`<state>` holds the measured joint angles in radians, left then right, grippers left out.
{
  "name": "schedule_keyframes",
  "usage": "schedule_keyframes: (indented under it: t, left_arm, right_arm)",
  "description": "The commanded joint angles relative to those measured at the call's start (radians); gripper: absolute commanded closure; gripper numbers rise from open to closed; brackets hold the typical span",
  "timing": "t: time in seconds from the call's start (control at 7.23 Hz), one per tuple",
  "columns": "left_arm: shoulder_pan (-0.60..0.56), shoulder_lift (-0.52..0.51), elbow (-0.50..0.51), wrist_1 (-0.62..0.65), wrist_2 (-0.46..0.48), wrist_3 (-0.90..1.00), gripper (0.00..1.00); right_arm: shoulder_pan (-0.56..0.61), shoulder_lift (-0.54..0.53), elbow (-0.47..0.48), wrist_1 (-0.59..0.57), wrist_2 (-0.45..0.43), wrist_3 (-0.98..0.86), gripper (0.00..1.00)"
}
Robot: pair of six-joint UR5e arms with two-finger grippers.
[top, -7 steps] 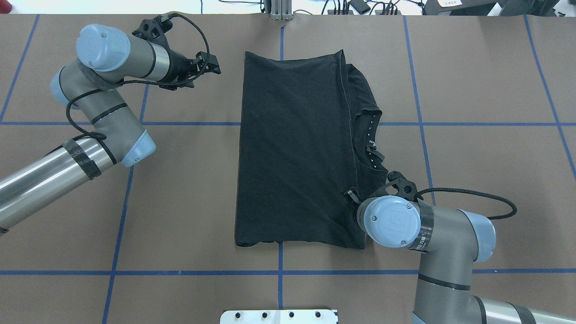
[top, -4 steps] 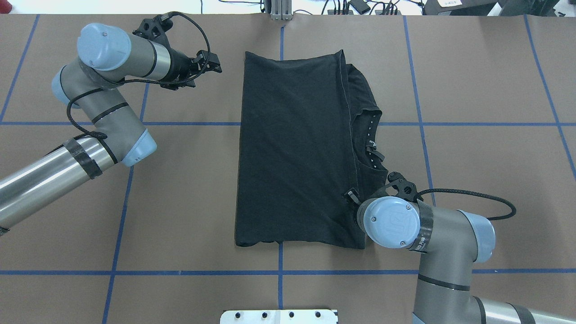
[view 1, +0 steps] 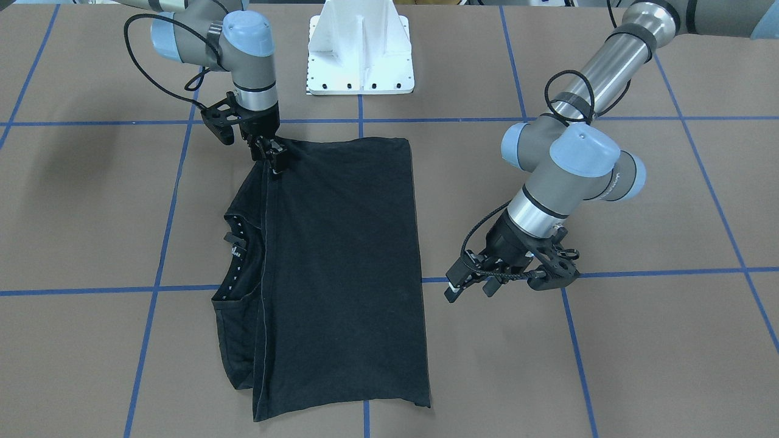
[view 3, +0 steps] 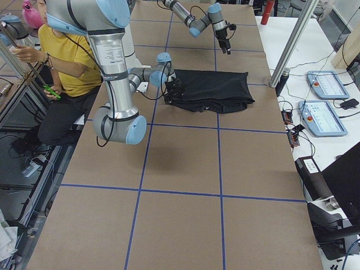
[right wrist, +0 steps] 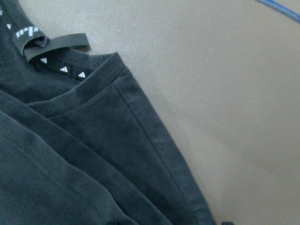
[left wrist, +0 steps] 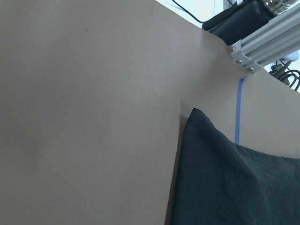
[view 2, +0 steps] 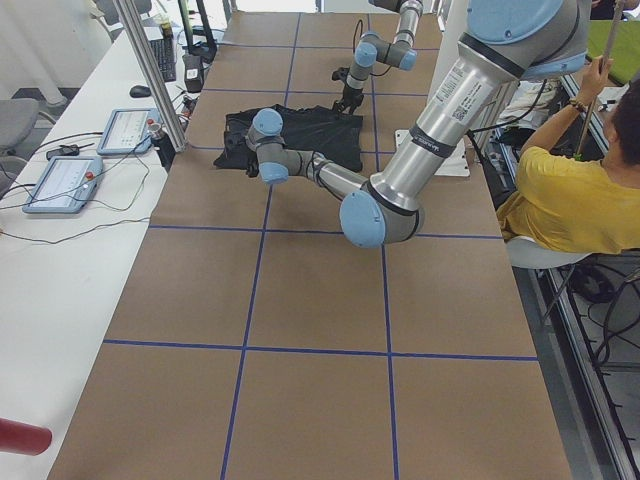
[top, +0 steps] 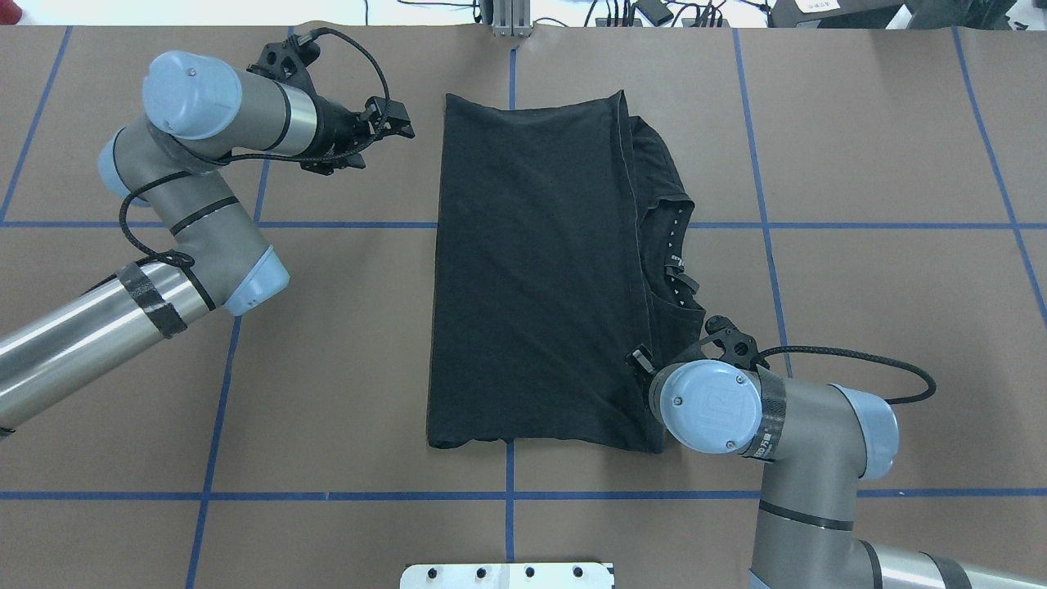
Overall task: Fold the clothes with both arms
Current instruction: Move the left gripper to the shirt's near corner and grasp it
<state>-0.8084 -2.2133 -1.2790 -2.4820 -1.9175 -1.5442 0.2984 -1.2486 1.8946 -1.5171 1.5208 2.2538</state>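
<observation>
A black T-shirt (top: pixel 532 278) lies folded flat on the brown counter (top: pixel 859 147), straight out in front of the white base mount (view 1: pixel 360 48). Its neckline (top: pixel 675 254) pokes out on the mount's right side. The right gripper (view 1: pixel 272 157) sits low on the shirt corner nearest the mount; whether it pinches cloth I cannot tell. The left gripper (view 1: pixel 468 287), fingers apart and empty, hovers farther out from the mount, to its left. The cloth looks light, limp and likely to sag, so pinching corners through all layers seems best.

black t-shirt (top: pixel 532 270), folded lengthwise, flat
</observation>
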Motion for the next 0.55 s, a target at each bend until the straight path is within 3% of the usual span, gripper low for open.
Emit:
schedule_keyframes:
  t: [0.0, 0.41]
  left_arm:
    - [0.012, 0.058, -0.07, 0.003, -0.002, -0.013, 0.02]
    - [0.101, 0.153, -0.212, 0.003, 0.002, -0.217, 0.02]
  right_arm:
    - [0.001, 0.001, 0.007, 0.002, 0.002, -0.002, 1.0]
    - [0.004, 0.0, 0.03, -0.002, 0.021, 0.0, 1.0]
